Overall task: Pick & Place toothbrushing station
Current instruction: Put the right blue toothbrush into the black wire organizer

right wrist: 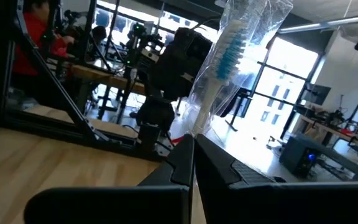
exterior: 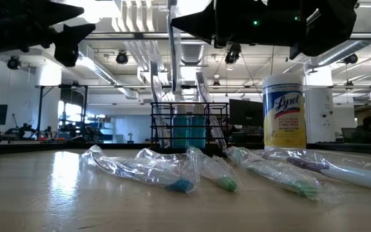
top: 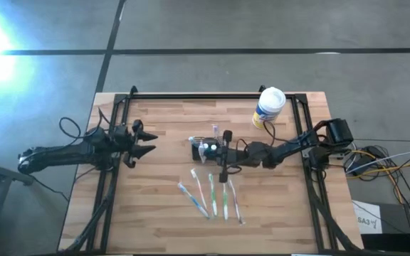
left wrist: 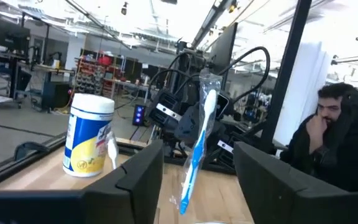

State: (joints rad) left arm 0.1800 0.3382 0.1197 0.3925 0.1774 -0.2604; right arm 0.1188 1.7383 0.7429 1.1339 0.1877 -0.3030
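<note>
Glossy, crinkled clear plastic is wrapping the toothbrushes (exterior: 172, 171) lying on a smooth wooden table (top: 155, 206), beside a black wire-mesh caddy (exterior: 189, 125).

Hard to count compartments in the toothbrushing station (top: 206, 149) from above, too small, partly under the right gripper (top: 225, 136); in the low view, black arms cut off by the top edge; wrapped toothbrush (right wrist: 224, 65) cut off above its bristles in the right wrist view; label on the tub (left wrist: 89, 134) too blurry to read in the left wrist view; person (left wrist: 337, 146) cut off at the edge.
</note>
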